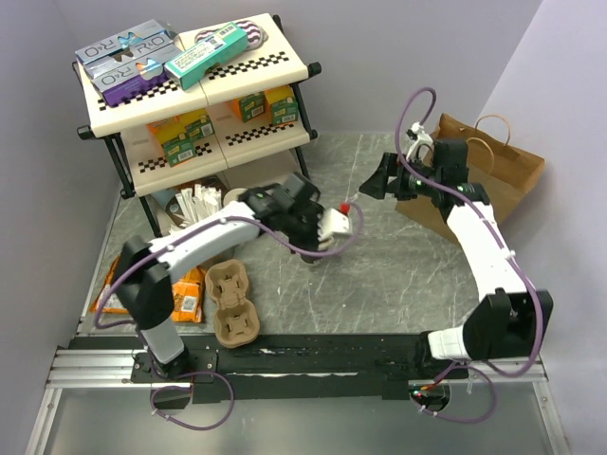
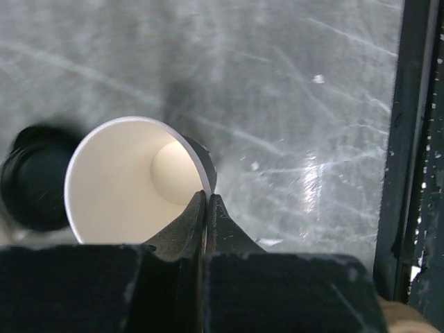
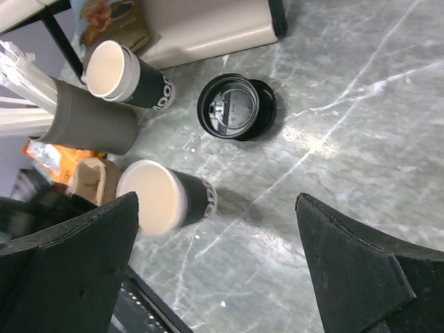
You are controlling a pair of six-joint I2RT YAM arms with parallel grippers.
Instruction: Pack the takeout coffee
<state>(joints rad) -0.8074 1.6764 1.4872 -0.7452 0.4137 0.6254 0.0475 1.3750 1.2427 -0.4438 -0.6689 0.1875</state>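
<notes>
Okay, we read this as the lidding step, packing not yet begun. The left tool (image 2: 207, 199) is pinched fully shut on the wall of the cup (image 2: 125, 180) at the rim, one finger inside and one outside. The cup is open and we see nothing in it. It is at mid-counter (image 2: 291, 104) in front of the shelf (image 1: 190, 104). We cannot tell whether its base touches the counter or is lifted. The lid (image 2: 31, 177) lies on the counter just beside the cup, not on it. The right tool (image 3: 215, 208) is spread wide and holds nothing; it hovers above cup and lid with both in its view. The bag (image 1: 484, 161) stands well apart on the right, and the carrier (image 1: 232, 303) lies near the left arm's base.

Next move, as we judge it — the left tool sets the cup down if it is lifted and lets go of it, then the lid gets pressed square onto the rim. The lid is flat and low, so it likely needs an edge pinch. The rim pinch may also dent the thin wall — the left tool will probably need to clear the rim before the lid seats.
</notes>
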